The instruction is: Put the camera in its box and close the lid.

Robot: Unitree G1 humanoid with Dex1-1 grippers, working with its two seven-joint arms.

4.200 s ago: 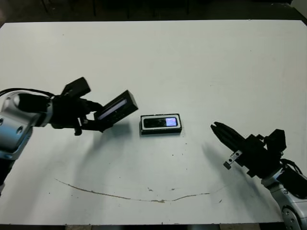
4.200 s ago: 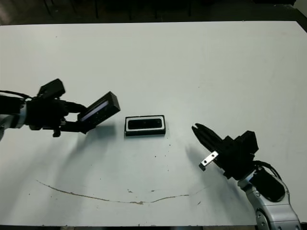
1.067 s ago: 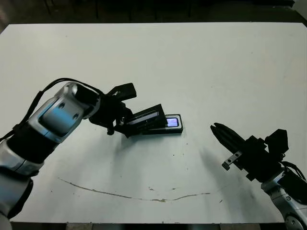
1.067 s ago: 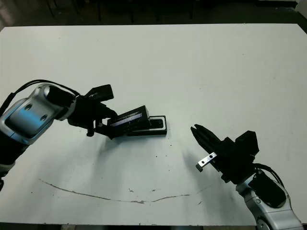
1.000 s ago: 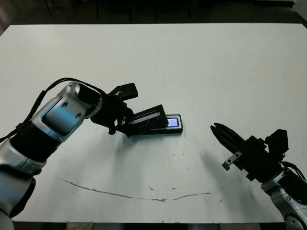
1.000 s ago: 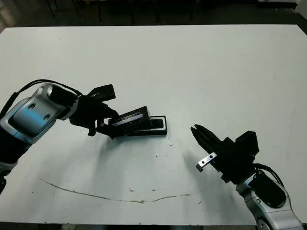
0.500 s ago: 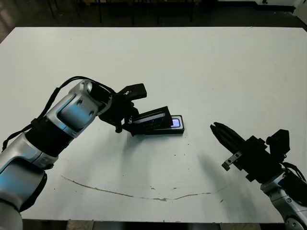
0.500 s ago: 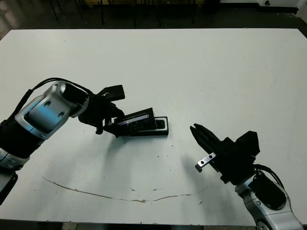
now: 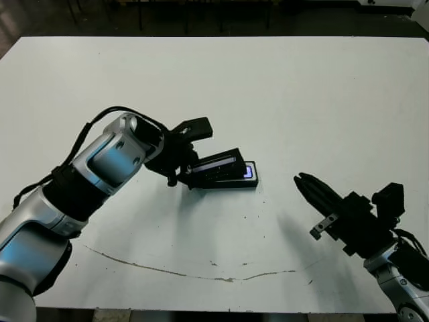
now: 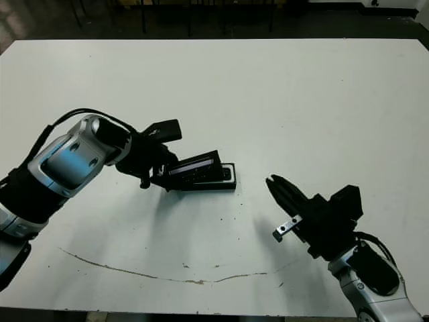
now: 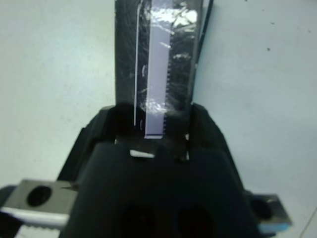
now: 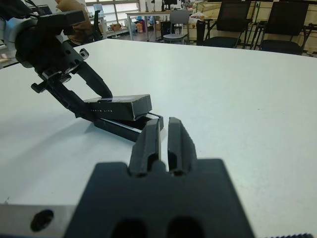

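Observation:
My left gripper is shut on one end of the lid, a flat black cover with a glossy window strip. The lid tilts over the box, its low end near my gripper and its far end raised, as the right wrist view shows. It hides most of the box. The camera lies in the box; only its bluish lit screen peeks out past the lid's right end. My right gripper hovers to the right of the box, shut and holding nothing, its fingers pointing toward the box.
A thin brown curved mark runs along the white table near its front edge. Beyond the table's far side, office chairs and a person show in the right wrist view.
My left gripper has carried the lid rightward and lowered it over the box, now covering most of the camera. The right arm has stayed still.

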